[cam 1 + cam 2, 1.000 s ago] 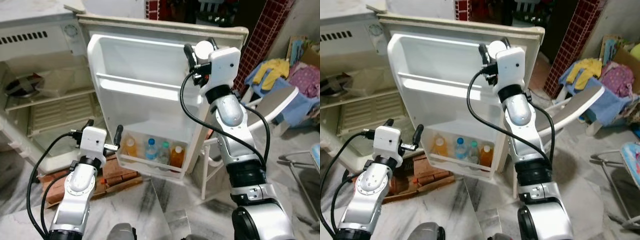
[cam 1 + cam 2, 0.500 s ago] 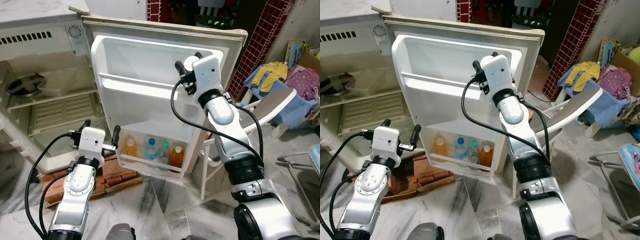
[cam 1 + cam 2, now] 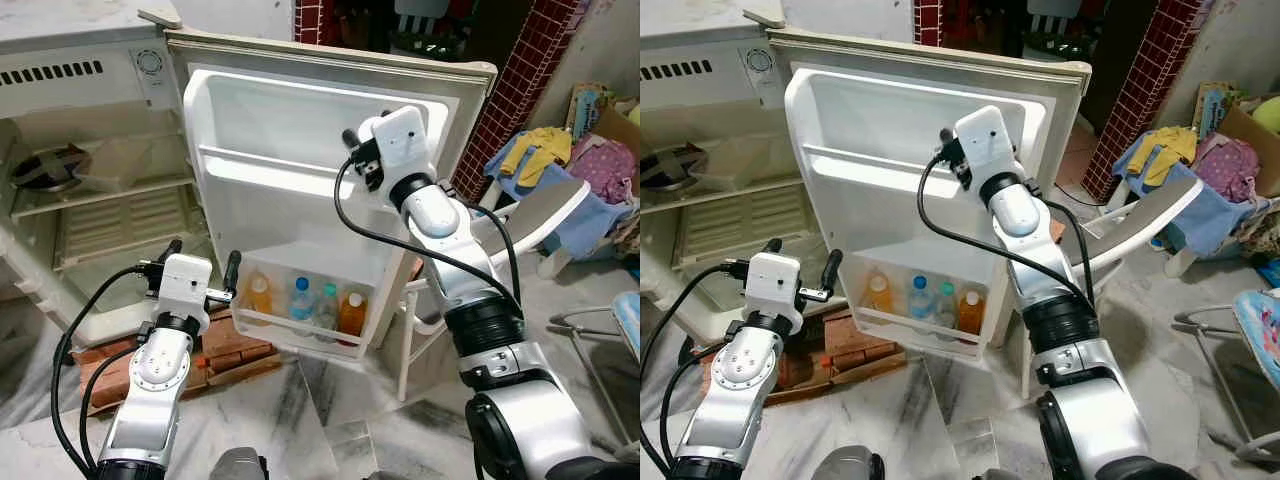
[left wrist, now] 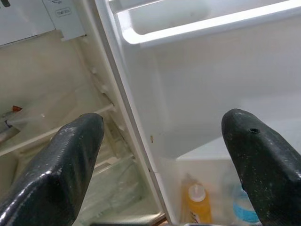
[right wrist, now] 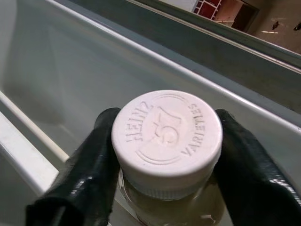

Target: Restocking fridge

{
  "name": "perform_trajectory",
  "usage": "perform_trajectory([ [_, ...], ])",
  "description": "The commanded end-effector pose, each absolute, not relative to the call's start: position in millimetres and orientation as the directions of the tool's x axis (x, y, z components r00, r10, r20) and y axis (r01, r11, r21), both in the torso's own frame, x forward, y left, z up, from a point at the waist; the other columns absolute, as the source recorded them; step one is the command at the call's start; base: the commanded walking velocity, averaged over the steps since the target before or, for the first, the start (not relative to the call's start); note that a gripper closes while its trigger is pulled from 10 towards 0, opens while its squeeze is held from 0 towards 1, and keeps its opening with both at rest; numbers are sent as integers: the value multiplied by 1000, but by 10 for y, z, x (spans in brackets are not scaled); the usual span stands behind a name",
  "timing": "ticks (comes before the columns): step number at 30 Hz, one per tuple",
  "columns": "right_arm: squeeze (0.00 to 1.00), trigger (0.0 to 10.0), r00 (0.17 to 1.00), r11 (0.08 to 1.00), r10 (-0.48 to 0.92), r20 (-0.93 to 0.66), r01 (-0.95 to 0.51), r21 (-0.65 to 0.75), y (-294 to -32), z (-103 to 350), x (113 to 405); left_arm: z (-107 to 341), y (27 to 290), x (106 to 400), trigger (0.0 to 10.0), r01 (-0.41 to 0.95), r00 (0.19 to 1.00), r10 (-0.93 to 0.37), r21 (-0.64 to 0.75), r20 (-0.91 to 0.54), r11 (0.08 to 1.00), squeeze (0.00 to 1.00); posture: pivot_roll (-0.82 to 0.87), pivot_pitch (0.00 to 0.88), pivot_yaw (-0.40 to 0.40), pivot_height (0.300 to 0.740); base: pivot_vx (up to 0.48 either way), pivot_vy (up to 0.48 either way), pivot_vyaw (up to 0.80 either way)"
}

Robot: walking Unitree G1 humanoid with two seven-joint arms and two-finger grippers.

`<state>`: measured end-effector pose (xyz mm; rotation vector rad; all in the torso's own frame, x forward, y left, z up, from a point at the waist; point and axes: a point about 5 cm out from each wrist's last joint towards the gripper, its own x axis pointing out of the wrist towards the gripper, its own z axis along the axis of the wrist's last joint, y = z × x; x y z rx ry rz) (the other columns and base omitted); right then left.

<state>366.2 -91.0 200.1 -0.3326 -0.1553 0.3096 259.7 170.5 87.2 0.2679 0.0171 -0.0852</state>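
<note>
**Right wrist view: jar gripped at the fridge door's upper shelf**

Right wrist view: right gripper point(image 5: 167, 155) jaws closed on a jar point(image 5: 167, 141), one black finger on each side just under the white lid point(image 5: 167, 129), which is embossed "HEINZ 57 VARIETIES". Pale contents visible below the lid. Behind the jar, the white inner wall of the fridge door and a white shelf rail point(image 5: 28, 141).

Eye views: right arm raised, wrist housing point(image 3: 398, 140) up against the inside of the open fridge door point(image 3: 300, 120), at the level of the upper door shelf point(image 3: 270, 165). The jar itself is hidden behind the wrist here.

Left gripper point(image 4: 160, 155) jaws open and empty, fingers point(image 4: 61, 165) spread wide, aimed at the door's hinge edge. In the eye views it sits low, left of the door's bottom bin point(image 3: 300, 320), not touching it.

Bottom bin holds four bottles in a row: orange one point(image 3: 260, 295), clear one with blue cap point(image 3: 303, 297), clear one with green cap point(image 3: 329, 303), orange one point(image 3: 352, 312). Left wrist view catches the orange bottle and a bit of the blue one.

Fridge body point(image 3: 80, 150) open on the left, wire shelves point(image 3: 110, 225) inside, dark round dish point(image 3: 45, 165) on the upper shelf. Bricks point(image 3: 235, 350) under the fridge. Marble floor point(image 3: 300, 400). White plastic chair point(image 3: 530, 215) right of the door, pile of clothes point(image 3: 590, 160) beyond it.
</note>
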Motion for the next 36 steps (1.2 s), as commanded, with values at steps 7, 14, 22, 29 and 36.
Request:
perform_trajectory([
  [7,1000,10000,956,927,253,148,-196,-319,-1014,2114,3742,840,1683,2604,10000,95,995,-86,271,-47,958,0,116,0,-52,740,0,0,0],
  [14,1000,10000,956,945,194,219,-122,-304,-1099,2255,3813,841,1679,2606,10000,95,995,-85,271,-48,958,0,116,0,-51,740,0,0,0],
  [22,1000,10000,929,961,146,341,-50,-274,-1139,2452,3843,845,1684,2593,10000,91,996,-80,271,-48,958,0,123,0,-53,740,0,0,0],
  [29,1000,10000,912,967,119,392,-17,-253,-1165,2497,3840,840,1687,2580,10000,92,995,-81,271,-52,958,0,123,0,-52,740,0,0,0],
  [36,1000,10000,888,964,104,447,21,-265,-1159,2461,3818,839,1688,2571,10000,93,995,-82,272,-54,958,0,125,2,-51,740,0,0,0],
])
